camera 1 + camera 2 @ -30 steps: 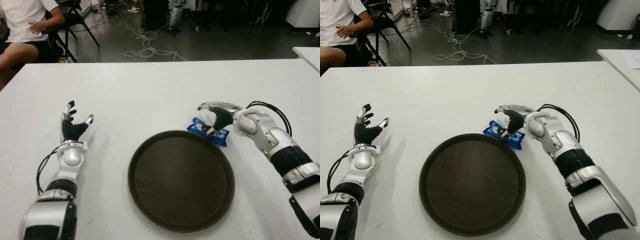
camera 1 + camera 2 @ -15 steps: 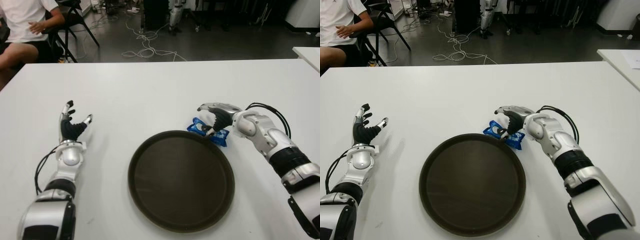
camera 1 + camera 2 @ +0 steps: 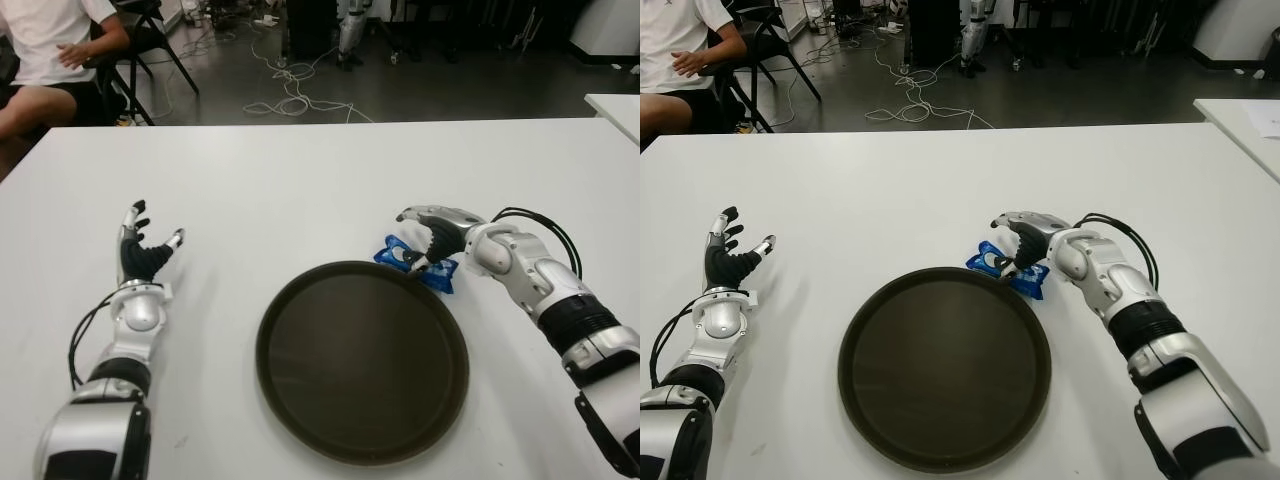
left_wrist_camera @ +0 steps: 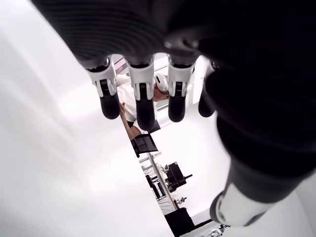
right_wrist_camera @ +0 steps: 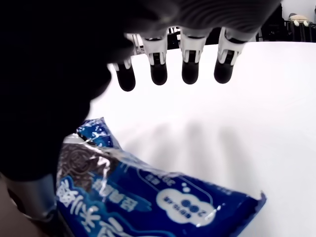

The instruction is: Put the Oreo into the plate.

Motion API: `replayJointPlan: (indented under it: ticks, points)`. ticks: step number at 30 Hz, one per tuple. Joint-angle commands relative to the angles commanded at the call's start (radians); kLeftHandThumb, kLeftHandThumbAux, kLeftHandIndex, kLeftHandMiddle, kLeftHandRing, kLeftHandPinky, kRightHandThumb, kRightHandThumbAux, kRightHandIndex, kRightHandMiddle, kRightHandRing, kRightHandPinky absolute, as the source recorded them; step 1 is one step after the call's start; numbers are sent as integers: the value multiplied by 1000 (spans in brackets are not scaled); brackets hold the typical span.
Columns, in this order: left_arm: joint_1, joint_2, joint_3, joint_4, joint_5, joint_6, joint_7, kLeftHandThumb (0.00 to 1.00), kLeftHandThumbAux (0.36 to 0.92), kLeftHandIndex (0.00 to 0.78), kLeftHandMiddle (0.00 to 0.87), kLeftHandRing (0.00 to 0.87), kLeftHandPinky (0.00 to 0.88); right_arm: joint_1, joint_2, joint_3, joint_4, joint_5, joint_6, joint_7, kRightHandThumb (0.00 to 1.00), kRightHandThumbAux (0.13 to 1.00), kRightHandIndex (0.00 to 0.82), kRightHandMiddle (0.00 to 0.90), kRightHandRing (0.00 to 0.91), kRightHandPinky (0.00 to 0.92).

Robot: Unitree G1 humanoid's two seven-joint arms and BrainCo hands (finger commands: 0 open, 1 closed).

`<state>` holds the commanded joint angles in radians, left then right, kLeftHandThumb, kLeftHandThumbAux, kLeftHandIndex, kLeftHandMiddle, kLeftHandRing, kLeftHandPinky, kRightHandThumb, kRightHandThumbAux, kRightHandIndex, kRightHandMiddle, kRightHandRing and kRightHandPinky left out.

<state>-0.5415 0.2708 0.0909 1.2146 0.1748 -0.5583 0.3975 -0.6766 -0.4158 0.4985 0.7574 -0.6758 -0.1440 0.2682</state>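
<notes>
The Oreo (image 3: 417,265) is a blue packet lying on the white table (image 3: 300,180), touching the far right rim of the dark round plate (image 3: 362,365). My right hand (image 3: 420,240) hovers over the packet, open. Its fingers (image 5: 190,74) stretch out above the table beyond the packet (image 5: 148,195), and the thumb comes down at the packet's plate-side edge. Nothing is gripped. My left hand (image 3: 146,255) shows at the left of the plate, open with its fingers (image 4: 139,103) pointing up, holding nothing.
A person (image 3: 50,50) sits on a chair past the table's far left corner. Cables (image 3: 290,90) lie on the floor behind the table. The corner of another white table (image 3: 618,108) shows at the right edge.
My right hand stays over the Oreo packet with barely any movement. My left hand has drifted slightly to the left. The packet has not moved.
</notes>
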Motion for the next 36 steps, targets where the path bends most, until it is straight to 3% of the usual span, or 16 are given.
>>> replayJointPlan:
  ticks: [11,25,36]
  points:
    - [0,2,-1,2,1,1,0,8,809,87,132,127,118,-14,-4,8,-1,-5,17,15,0,700,0,0,0,1]
    - [-1,2,3,4,-5,11,-7,1,783,73,110,103,98,-21,-3,10,13,4,14,9,0,773,0,0,0,16]
    - [-3,0,6,5,-8,16,-6,0,771,76,122,108,94,-23,-6,6,5,9,22,26,0,745,0,0,0,5]
